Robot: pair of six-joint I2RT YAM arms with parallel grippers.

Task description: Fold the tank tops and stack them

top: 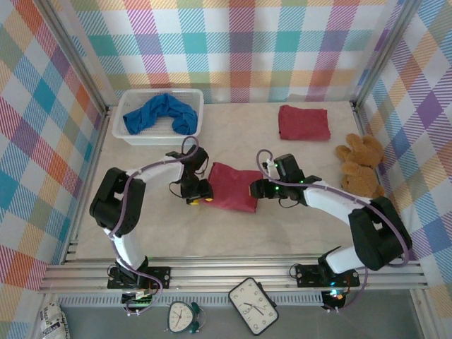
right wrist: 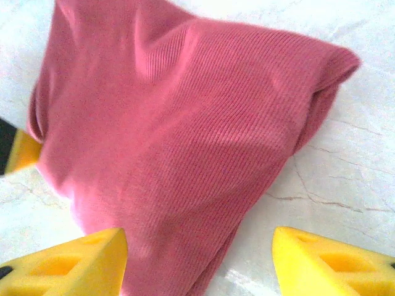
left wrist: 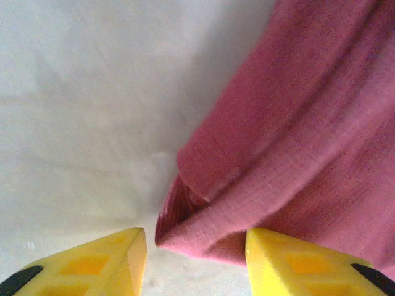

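Note:
A folded dark red tank top (top: 233,187) lies in the middle of the table. My left gripper (top: 200,195) sits at its left edge and my right gripper (top: 254,190) at its right edge. In the left wrist view the yellow fingers (left wrist: 92,265) stand apart, and a folded corner of the red top (left wrist: 296,142) lies loose between them. The right gripper (right wrist: 200,262) is also open, its fingertips (right wrist: 327,262) spread over the near edge of the same top (right wrist: 179,129). A second folded dark red tank top (top: 304,121) rests at the back right. The blue tank top (top: 161,113) lies crumpled in the basket.
The white mesh basket (top: 127,134) stands at the back left. A brown teddy bear (top: 360,166) sits by the right wall. Checked walls close in the table on three sides. Bare tabletop (top: 212,233) lies between the arms' bases and the red top.

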